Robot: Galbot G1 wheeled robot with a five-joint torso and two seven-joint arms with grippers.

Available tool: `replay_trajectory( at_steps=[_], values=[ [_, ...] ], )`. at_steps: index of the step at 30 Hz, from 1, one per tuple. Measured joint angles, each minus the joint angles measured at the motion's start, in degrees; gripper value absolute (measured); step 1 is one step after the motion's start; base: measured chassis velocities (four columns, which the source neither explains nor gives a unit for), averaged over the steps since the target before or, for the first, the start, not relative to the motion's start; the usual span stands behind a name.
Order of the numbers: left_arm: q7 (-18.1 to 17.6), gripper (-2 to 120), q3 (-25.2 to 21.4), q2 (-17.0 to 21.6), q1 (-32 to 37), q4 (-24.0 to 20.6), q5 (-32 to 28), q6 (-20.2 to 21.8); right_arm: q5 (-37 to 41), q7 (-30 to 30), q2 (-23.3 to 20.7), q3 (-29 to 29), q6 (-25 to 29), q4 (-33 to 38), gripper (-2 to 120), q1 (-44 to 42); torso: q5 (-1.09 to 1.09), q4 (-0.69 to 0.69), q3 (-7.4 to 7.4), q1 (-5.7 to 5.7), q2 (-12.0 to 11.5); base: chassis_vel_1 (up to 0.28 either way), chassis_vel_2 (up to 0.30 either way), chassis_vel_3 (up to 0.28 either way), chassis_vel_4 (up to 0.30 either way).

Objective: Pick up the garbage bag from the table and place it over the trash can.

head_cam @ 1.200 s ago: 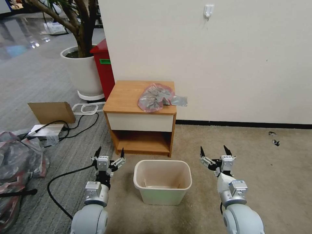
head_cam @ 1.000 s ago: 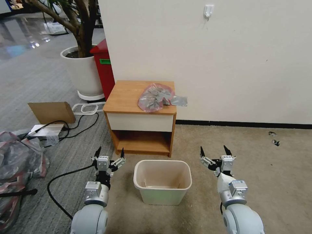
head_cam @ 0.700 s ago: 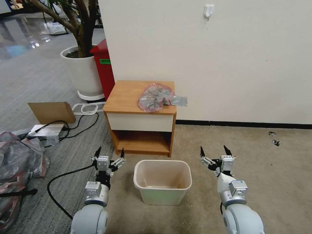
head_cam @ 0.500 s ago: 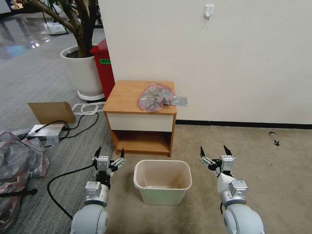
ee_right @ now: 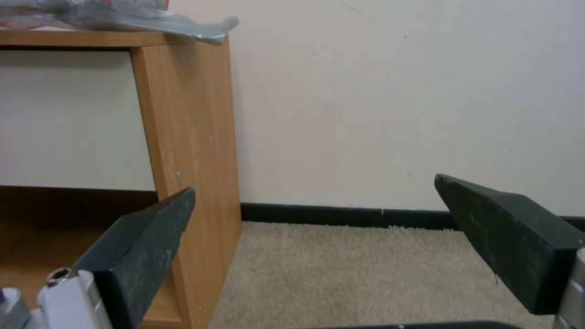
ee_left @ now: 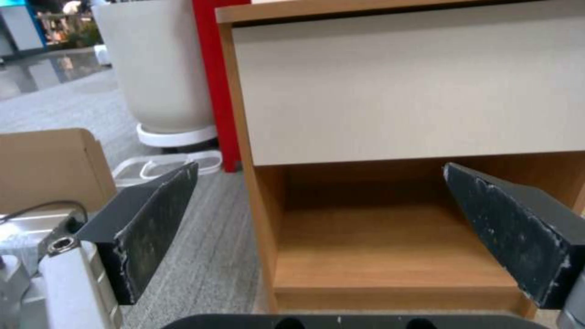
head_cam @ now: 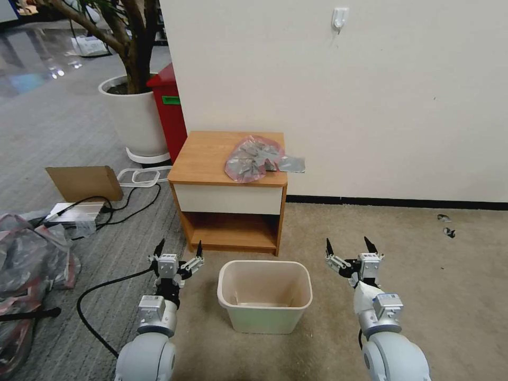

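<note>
Beige carpet meets grey carpet in front of a cream wall with a black skirting strip. At far left a heap of grey-red plastic bags (head_cam: pixel 29 254) lies on the grey floor, with a cardboard sheet (head_cam: pixel 84 182) and black cables beside it; farther back stand a white plant pot (head_cam: pixel 135 119) and, tucked against it, a tall red bin (head_cam: pixel 170 114).

Low on the left, the left gripper (head_cam: pixel 178 253) points forward over the carpet seam, its arm stretched out from the shoulder with the fingers spread wide and nothing between them; its wrist view looks between the dark fingers (ee_left: pixel 152 224) into the counter's lower shelf.

Centre stage, the counter (head_cam: pixel 206 153) stands against the wall, and the garbage bag (head_cam: pixel 254 157) lies crumpled on its right half, one grey flap hanging past the right edge. On the floor just before the counter sits the trash can (head_cam: pixel 264 304), upright, unlined, between the two arms.

To the right, the right gripper (head_cam: pixel 349 248) mirrors the other: arm extended, fingers parted and bare, aimed at the counter's right side panel and the wall. Small dark scraps (head_cam: pixel 446 225) dot the carpet beyond it.

Compared with the preceding moments, nothing has shifted; both arms hold the same pose.
</note>
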Motion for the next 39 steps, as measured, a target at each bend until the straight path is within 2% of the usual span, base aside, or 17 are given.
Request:
replay_trajectory(
  at_steps=[4, 7, 8, 10, 11, 13, 14, 17, 18, 19, 21, 27, 31, 32, 35, 36, 39],
  values=[
    [-0.1, 100, -0.8, 0.6, 1.1, -1.8, -1.0, 0.8, 0.7, 0.1, 0.1, 0.4, -0.9, 1.9, 100, -0.6, -0.01, 0.00, 0.01, 0.00, 0.0, 0.000, 0.000, 0.000, 0.000],
    [-0.5, 100, -3.6, 2.6, 4.5, -7.7, -4.1, 3.5, 3.2, 1.1, 0.3, 1.8, -4.1, 8.5, 100, -2.8, -0.01, 0.01, 0.00, 0.00, 0.0, 0.000, 0.000, 0.000, 0.000],
    [-0.5, 100, -3.6, 2.6, 4.5, -7.7, -4.1, 3.5, 3.2, 1.1, 0.3, 1.8, -4.1, 8.5, 100, -2.8, -0.01, 0.01, 0.00, 0.00, 0.0, 0.000, 0.000, 0.000, 0.000],
    [-0.8, 100, -5.9, 4.2, 7.3, -12.4, -6.6, 5.7, 5.1, 1.8, 0.5, 2.8, -6.7, 13.5, 100, -4.6, -0.01, 0.01, 0.00, 0.00, 0.0, 0.000, 0.000, 0.000, 0.000],
    [-0.8, 100, -5.9, 4.2, 7.3, -12.4, -6.6, 5.7, 5.1, 1.8, 0.5, 2.8, -6.7, 13.5, 100, -4.6, -0.01, 0.01, 0.00, 0.00, 0.0, 0.000, 0.000, 0.000, 0.000],
    [-1.0, 100, -7.9, 5.7, 9.9, -16.7, -8.9, 7.7, 7.0, 2.5, 0.7, 3.9, -9.2, 18.5, 100, -6.3, -0.01, 0.01, 0.00, 0.00, 0.0, 0.000, 0.000, 0.000, 0.000],
    [-1.0, 100, -7.9, 5.7, 9.9, -16.7, -8.9, 7.7, 7.0, 2.5, 0.7, 3.9, -9.2, 18.5, 100, -6.3, -0.01, 0.01, 0.00, 0.00, 0.0, 0.000, 0.000, 0.000, 0.000],
    [-1.4, 100, -10.9, 7.9, 13.6, -23.1, -12.4, 10.6, 11.5, 3.3, -0.3, 4.4, -12.5, 22.5, 100, -8.1, -0.05, 0.00, -0.01, 0.00, 0.0, 0.000, 0.000, 0.000, 0.000],
    [-1.4, 100, -10.9, 7.9, 13.6, -23.1, -12.4, 10.6, 11.5, 3.3, -0.3, 4.4, -12.5, 22.5, 100, -8.1, -0.05, 0.00, -0.01, 0.00, 0.0, 0.000, 0.000, 0.000, 0.000],
    [-1.6, 100, -11.9, 8.6, 14.9, -25.2, -13.4, 11.6, 13.0, 3.4, -1.0, 3.9, -13.0, 21.6, 100, -8.0, 0.04, -0.01, 0.00, 0.00, 0.0, 0.000, 0.000, 0.000, 0.000],
    [-1.7, 100, -13.4, 9.8, 16.8, -28.0, -15.2, 13.0, 14.8, 3.6, -2.1, 3.3, -13.2, 19.8, 100, -6.9, 0.01, 0.00, 0.00, 0.00, 0.0, 0.000, 0.000, 0.000, 0.000],
    [-2.1, 100, -15.5, 11.2, 19.3, -28.9, -17.5, 15.1, 20.8, 4.3, -3.9, 1.5, -13.3, 15.3, 100, -2.1, -0.01, 0.00, 0.00, 0.00, 0.0, 0.000, 0.000, 0.000, 0.000],
    [-2.1, 100, -15.6, 11.3, 19.4, -28.9, -17.6, 15.1, 29.8, 5.5, -4.5, -0.1, -13.2, 11.3, 100, 3.6, -0.01, -0.01, 0.00, 0.00, 0.0, 0.000, 0.000, 0.000, 0.000],
    [-2.7, 100, -16.4, 12.0, 20.3, -28.9, -19.1, 14.9, 34.0, 6.1, -4.4, -1.0, -13.1, 8.5, 100, 7.2, -0.02, 0.00, 0.00, 0.00, 0.0, 0.000, 0.000, 0.000, 0.000],
    [-4.2, 100, -18.6, 14.0, 23.7, -28.8, -22.5, 13.3, 42.6, 7.3, -2.8, -3.0, -12.4, 1.5, 100, 14.8, 0.02, 0.02, 0.01, 0.00, 0.0, 0.000, 0.000, 0.000, 0.000],
    [-4.2, 100, -18.6, 14.0, 23.7, -28.8, -22.5, 13.3, 42.6, 7.3, -2.8, -3.0, -12.4, 1.5, 100, 14.8, 0.02, 0.02, 0.01, 0.00, 0.0, 0.000, 0.000, 0.000, 0.000],
    [-4.5, 100, -18.9, 14.3, 24.3, -28.7, -23.1, 12.9, 51.1, 8.7, -0.6, -4.7, -11.9, -5.0, 100, 21.7, -0.01, 0.01, 0.01, 0.00, 0.0, 0.000, 0.000, 0.000, 0.000]
  ],
)
